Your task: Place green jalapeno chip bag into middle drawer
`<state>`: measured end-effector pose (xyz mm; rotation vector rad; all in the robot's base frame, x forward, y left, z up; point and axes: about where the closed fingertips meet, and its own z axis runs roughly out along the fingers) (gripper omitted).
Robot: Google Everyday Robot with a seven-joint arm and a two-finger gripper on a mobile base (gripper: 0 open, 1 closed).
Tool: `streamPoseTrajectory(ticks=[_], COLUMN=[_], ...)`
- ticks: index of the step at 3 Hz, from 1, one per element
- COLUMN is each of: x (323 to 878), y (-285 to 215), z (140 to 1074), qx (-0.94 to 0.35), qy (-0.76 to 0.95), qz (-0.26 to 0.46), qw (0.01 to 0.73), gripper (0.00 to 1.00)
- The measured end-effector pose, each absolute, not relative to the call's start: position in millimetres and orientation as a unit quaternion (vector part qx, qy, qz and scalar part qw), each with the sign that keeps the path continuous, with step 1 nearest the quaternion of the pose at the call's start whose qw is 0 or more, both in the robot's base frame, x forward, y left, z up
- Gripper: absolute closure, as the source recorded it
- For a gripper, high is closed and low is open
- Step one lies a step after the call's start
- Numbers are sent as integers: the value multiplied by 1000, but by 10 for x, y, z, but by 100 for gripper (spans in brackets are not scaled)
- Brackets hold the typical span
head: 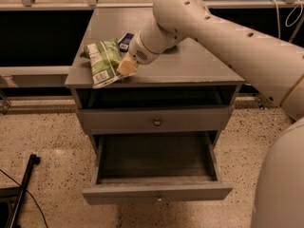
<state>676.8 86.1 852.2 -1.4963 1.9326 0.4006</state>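
Speckled terrazzo floor (42, 137) is surrounding a grey table (190, 63) that has drawers under its top. White robot arm (228, 37) is reaching in from the right. Its claw (127, 66) is sitting over the table's front left part, with its tan end touching the right edge of the green jalapeno chip bag (103, 61). Cannot tell whether the claw is clenched on the bag or released.

Bag is lying crumpled on the table top near the front left corner, and its white panel is poking slightly past the front edge. Small dark blue-labelled wrapper (126, 41) is lying just behind the bag, right beside the arm's wrist.

Middle drawer (156, 193) is standing pulled out, showing its deep dark box. Closed drawer front (114, 121) with a brass knob is sitting directly above it. Black stand (23, 184) is lying on the floor at lower left.
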Motion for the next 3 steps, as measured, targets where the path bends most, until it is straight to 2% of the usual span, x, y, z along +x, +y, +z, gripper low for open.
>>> streamPoseTrajectory(ticks=[1, 2, 3], x=[6758, 6565, 6140], y=[890, 837, 344], z=[8584, 8827, 9106], qx=[-571, -578, -606], qy=[721, 686, 651], qz=[168, 180, 146], qw=[355, 403, 434], gripper=[88, 100, 100])
